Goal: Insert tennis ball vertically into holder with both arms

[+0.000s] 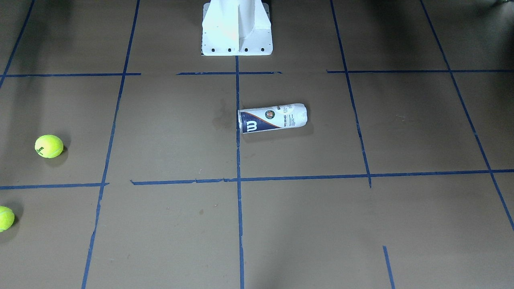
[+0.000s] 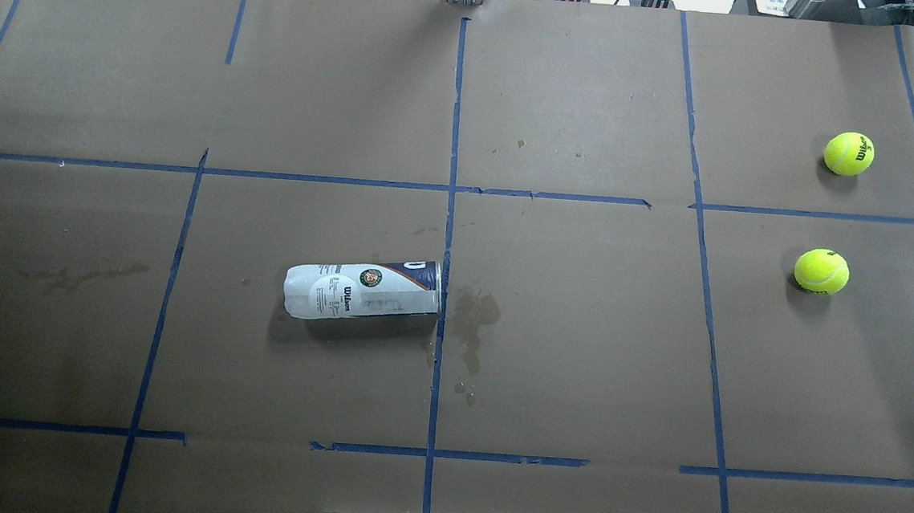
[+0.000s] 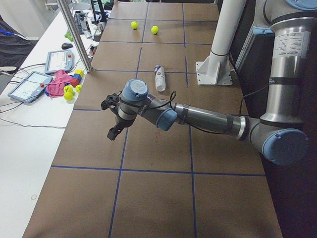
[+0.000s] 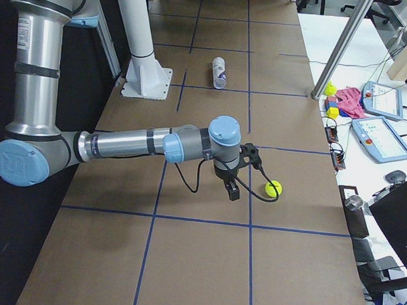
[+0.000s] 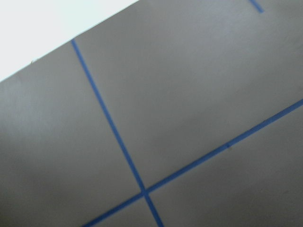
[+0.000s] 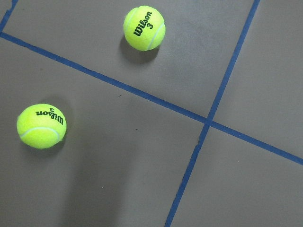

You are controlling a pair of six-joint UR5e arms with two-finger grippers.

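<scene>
The holder lies on its side near the table's middle, its open end at the centre tape line; it also shows as the holder. Two tennis balls rest on the table's right part, and the right wrist view looks down on both balls. My right gripper hangs above the table just beside one ball. My left gripper hovers over bare paper at the left end. Both grippers are open.
The white pedestal base stands at the robot's side of the table. Blue tape lines cross the brown paper. A side table with tablets, toys and more balls runs along the far edge, with a metal post at its border.
</scene>
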